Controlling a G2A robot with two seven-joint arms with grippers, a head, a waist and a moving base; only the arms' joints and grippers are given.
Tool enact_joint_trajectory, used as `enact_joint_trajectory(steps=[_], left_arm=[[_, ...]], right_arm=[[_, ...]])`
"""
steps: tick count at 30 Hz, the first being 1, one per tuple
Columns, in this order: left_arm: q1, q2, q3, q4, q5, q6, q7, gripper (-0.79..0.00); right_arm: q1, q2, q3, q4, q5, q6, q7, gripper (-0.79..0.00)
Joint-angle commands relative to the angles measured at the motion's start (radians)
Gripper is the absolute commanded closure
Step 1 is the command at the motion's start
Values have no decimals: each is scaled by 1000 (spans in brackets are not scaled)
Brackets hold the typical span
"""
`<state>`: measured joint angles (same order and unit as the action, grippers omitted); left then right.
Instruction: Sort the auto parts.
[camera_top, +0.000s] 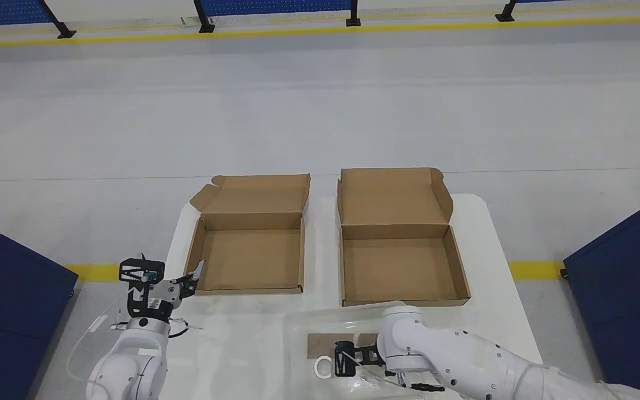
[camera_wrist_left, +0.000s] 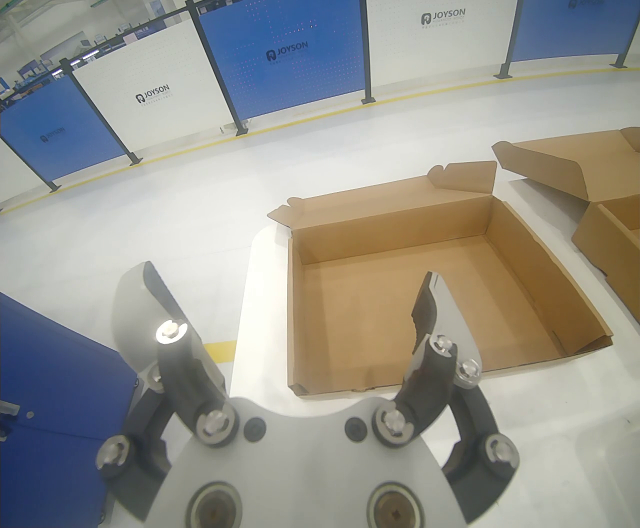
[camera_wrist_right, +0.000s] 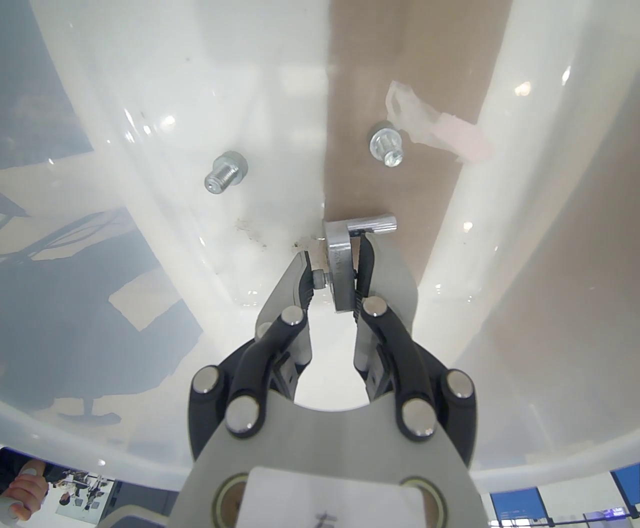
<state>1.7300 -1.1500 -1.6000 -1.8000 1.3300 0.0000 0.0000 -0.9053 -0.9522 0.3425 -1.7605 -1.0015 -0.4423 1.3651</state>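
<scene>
My right gripper (camera_wrist_right: 336, 272) reaches into a clear plastic bin (camera_wrist_right: 150, 100) and is shut on a flat silver metal part (camera_wrist_right: 340, 260) with a short pin. Two silver bolts lie loose in the bin beyond it, one (camera_wrist_right: 225, 171) over white, the other (camera_wrist_right: 387, 145) over brown cardboard, beside a scrap of clear tape (camera_wrist_right: 430, 125). From above, that gripper (camera_top: 345, 358) sits at the table's near edge. My left gripper (camera_wrist_left: 295, 310) hangs open with nothing in it, in front of the left cardboard box (camera_wrist_left: 430, 300), and stands at the table's left near corner (camera_top: 178, 288).
Two open, empty cardboard boxes stand side by side on the white table, the left (camera_top: 250, 258) and the right (camera_top: 400, 265), lids folded back. Blue and white partition panels (camera_wrist_left: 280, 55) line the floor beyond. A blue panel (camera_top: 30, 300) flanks the table's left side.
</scene>
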Motion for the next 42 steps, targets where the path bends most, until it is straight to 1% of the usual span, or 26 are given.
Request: enact_joint_trajectory(steps=[1,9,20,26,36,38,42], left_arm=[[0,0,0,0,0,0,0,-785],[0,0,0,0,0,0,0,-785],[0,0,0,0,0,0,0,-785],[0,0,0,0,0,0,0,-785],[0,0,0,0,0,0,0,-785],[0,0,0,0,0,0,0,-785],[0,0,0,0,0,0,0,-785]], right_arm=[[-3,0,5,4,1,-3,-7,0],[-28,20,57,-22,20,-21,-63,0],[-99,84,182,-70,70,-101,-189,0],[-143,115,249,-86,131,-142,-243,0],[-145,114,250,-84,128,-137,-254,0],[-151,117,270,-73,166,-152,-309,0],[-163,145,355,-47,265,-231,-358,0]])
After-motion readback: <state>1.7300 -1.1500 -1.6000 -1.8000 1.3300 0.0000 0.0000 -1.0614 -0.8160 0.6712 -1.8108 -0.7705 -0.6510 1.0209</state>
